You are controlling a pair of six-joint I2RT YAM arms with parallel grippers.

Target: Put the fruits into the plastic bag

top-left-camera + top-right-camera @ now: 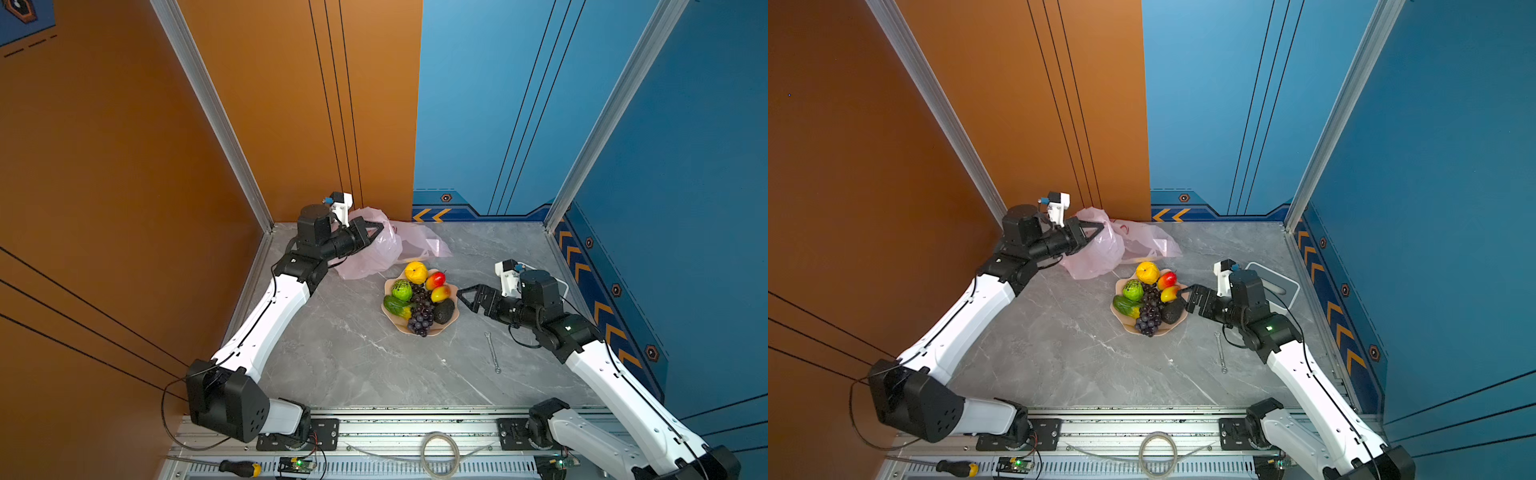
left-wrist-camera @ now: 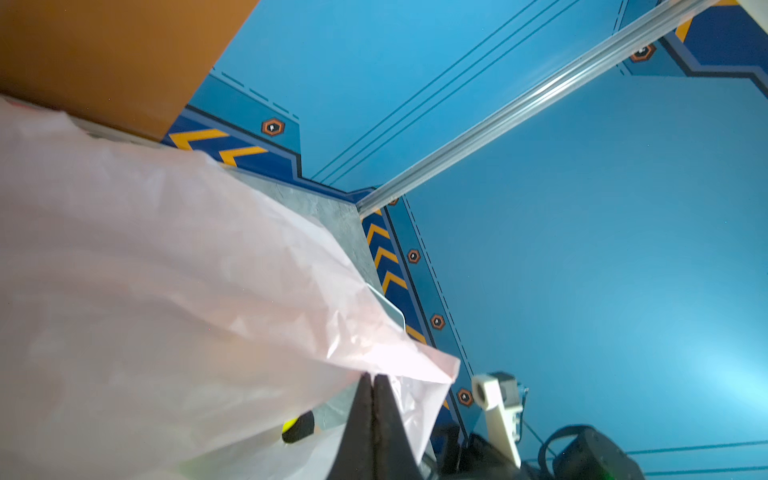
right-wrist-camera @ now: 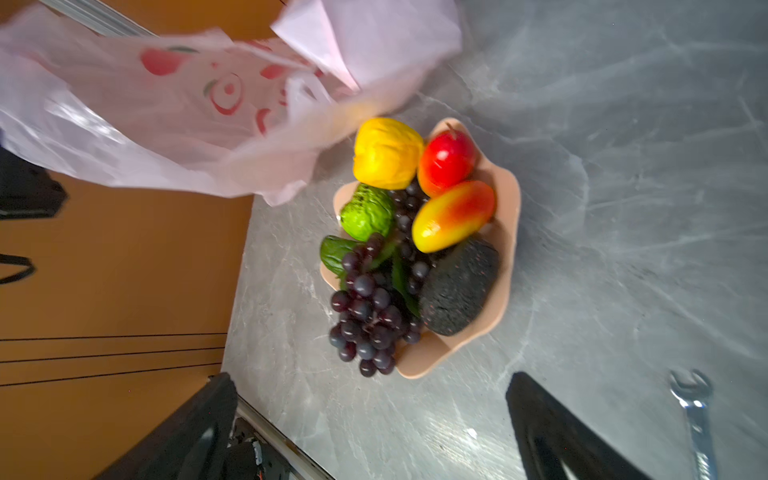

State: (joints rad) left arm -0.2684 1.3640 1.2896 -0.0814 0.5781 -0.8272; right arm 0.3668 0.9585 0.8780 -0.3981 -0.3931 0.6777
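Fruits (image 1: 419,299) sit heaped in a peach scalloped bowl (image 3: 509,199) on the grey marbled table (image 1: 353,365). They are straight ahead of the right gripper (image 3: 370,376), whose two black fingers stand spread wide with nothing between them. From that gripper, the black avocado (image 3: 459,286) is the nearest piece, just off the fingertips. A dark grape bunch (image 3: 365,311) spills over the near rim beside it. Further out from the fingers come the red-yellow oblong (image 3: 453,216), the bumpy green ball (image 3: 368,212) and the green-orange oblong (image 1: 395,305). A second grape bunch (image 3: 405,208) is threaded between them. At the bowl's back rim are the round red fruit (image 3: 446,160) and the yellow lemon (image 3: 386,151).

Beyond the bowl, as seen from the right gripper, is the plastic bag (image 1: 374,257), pale pink and see-through with red fruit prints. The left gripper (image 2: 372,380) is raised above the table with its fingers pressed together on a fold of the bag's film. The film drapes down from its tips and bulges beneath them. The rest of the bag trails out past the gripper along the foot of the back wall. The bag's lower edge comes close to the lemon; I cannot tell whether they touch.

A wrench (image 1: 492,352) lies flat on the table alongside the right arm, back from its fingers and apart from the bowl.
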